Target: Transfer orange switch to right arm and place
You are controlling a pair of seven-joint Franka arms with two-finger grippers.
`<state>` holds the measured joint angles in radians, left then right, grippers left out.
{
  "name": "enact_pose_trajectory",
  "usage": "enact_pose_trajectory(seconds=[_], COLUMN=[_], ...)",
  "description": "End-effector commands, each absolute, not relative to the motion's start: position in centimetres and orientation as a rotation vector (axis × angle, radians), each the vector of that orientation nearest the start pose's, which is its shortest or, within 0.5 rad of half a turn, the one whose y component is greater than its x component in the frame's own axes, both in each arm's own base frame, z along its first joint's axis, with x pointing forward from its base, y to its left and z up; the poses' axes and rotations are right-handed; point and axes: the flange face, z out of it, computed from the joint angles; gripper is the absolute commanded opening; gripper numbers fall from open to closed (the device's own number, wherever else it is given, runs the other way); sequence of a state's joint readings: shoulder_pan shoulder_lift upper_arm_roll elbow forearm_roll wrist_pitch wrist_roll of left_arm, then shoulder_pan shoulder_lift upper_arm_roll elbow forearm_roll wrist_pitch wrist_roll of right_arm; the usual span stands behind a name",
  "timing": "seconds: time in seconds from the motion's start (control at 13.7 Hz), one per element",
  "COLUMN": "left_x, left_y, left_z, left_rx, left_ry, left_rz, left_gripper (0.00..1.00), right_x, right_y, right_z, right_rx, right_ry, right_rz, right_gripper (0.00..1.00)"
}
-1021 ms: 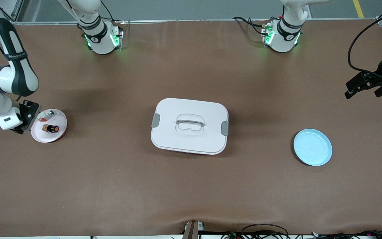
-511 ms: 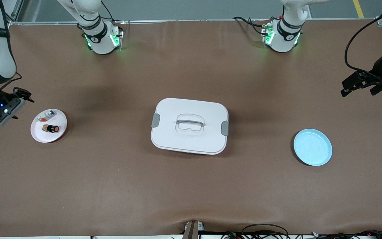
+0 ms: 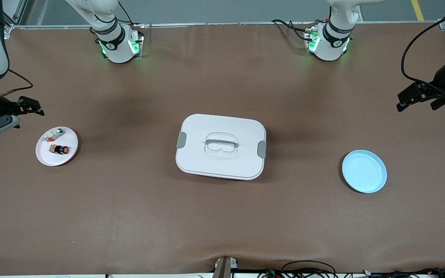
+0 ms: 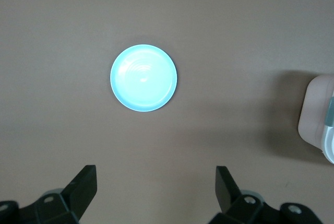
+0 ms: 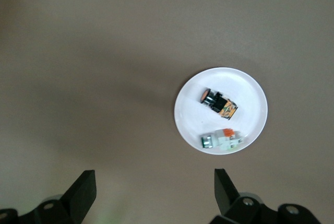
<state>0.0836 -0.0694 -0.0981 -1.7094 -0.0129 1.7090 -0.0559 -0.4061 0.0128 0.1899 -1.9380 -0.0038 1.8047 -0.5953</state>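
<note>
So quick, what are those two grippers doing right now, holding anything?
Left gripper: open, holding nothing, up above the table near the blue plate.
Right gripper: open, holding nothing, up beside the white plate.

A robotics lab or test cell: two white robot arm bases with green indicator lights (image 3: 120, 44) are bolted along the edge of a wide table covered in a brown mat (image 3: 222, 216), loose black cables (image 3: 415, 58) trail over its end, a bundle of wiring (image 3: 307, 270) hangs at the edge nearest the front camera, and a grey floor with a yellow line (image 3: 417, 9) shows past the bases
</note>
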Motion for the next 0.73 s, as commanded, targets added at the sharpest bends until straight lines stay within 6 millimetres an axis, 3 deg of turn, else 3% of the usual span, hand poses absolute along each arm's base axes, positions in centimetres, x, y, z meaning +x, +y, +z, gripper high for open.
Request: enact_pose_trajectory(seconds=[0.0, 0.36, 0.66], left_x=[54.7, 54.7, 54.8], left_y=[-1.1, -1.1, -1.1], left_z=[61.4, 61.3, 61.3], left_rx=[-3.156, -3.156, -3.158], left_ry=[-0.049, -0.049, -0.049], left_rz=[-0.091, -0.088, -0.086], left_gripper=[1.0, 1.0, 1.0], right_x=[53.8, 54.4, 54.8], right_y=[-9.2, -4.5, -2.7], right_z=[50.3, 54.2, 56.7], right_rx=[-3.06, -3.105, -3.111], right_ry=[-0.349, -0.045, 0.101], right_rz=[0.199, 0.209, 0.193], right_gripper=[1.0, 1.0, 1.0])
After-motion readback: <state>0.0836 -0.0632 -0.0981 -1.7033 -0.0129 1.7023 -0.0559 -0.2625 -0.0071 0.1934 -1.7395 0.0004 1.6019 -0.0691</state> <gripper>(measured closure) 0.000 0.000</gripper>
